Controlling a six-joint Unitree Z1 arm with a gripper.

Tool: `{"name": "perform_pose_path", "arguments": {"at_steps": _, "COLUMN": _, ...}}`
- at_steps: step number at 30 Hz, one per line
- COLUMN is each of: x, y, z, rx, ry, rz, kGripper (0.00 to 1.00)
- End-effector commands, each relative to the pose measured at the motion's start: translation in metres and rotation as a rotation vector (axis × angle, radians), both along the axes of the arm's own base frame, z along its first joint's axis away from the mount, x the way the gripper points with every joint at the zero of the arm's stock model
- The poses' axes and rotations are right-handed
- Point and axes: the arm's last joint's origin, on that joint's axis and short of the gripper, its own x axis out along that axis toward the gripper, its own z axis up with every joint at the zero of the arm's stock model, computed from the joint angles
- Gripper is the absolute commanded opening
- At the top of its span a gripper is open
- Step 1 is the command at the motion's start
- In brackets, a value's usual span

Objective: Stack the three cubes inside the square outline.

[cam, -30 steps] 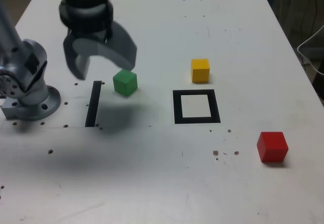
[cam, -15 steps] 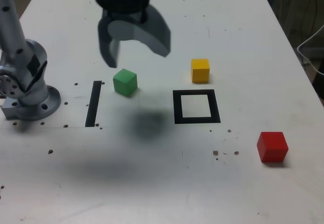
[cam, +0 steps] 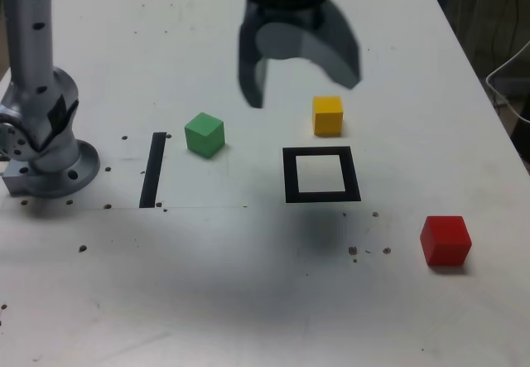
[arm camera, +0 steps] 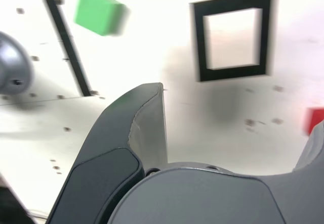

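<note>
Across the white desk [cam: 248, 301] the tool [cam: 298, 77] hangs spread and empty, high over the middle. Beyond it in the exterior view sits the yellow cube [cam: 328, 115]; the square outline [cam: 321, 175] lies just nearer the camera, with the green cube [cam: 204, 134] left and the red cube [cam: 445, 240] near-right.

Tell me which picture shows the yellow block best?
The exterior view. There the yellow block sits whole and sharp on the white table, just beyond the square outline and the open gripper. The wrist view shows no yellow block at all, only the outline, the green block and a red edge.
</note>
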Motion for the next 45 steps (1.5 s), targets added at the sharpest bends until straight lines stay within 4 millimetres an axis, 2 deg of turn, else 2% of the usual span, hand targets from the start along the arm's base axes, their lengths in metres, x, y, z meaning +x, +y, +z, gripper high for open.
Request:
{"name": "perform_pose_path", "arguments": {"at_steps": 1, "x": 0.012, "y": -0.005, "z": -0.001, "rx": -0.003, "ry": 0.005, "rz": -0.011, "kGripper": 0.99}}
{"name": "perform_pose_path", "arguments": {"at_steps": 7, "x": 0.042, "y": -0.016, "z": -0.008, "rx": -0.028, "ry": -0.009, "rz": -0.023, "kGripper": 0.99}}
{"name": "perform_pose_path", "arguments": {"at_steps": 16, "x": 0.08, "y": -0.031, "z": -0.034, "rx": -0.043, "ry": 0.011, "rz": -0.038, "kGripper": 0.99}}
{"name": "perform_pose_path", "arguments": {"at_steps": 26, "x": 0.108, "y": -0.048, "z": -0.051, "rx": -0.07, "ry": 0.004, "rz": -0.044, "kGripper": 0.99}}
{"name": "perform_pose_path", "arguments": {"at_steps": 39, "x": 0.134, "y": -0.068, "z": -0.095, "rx": -0.094, "ry": 0.067, "rz": -0.043, "kGripper": 0.98}}
{"name": "perform_pose_path", "arguments": {"at_steps": 45, "x": 0.143, "y": -0.072, "z": -0.109, "rx": -0.097, "ry": 0.077, "rz": -0.041, "kGripper": 0.95}}
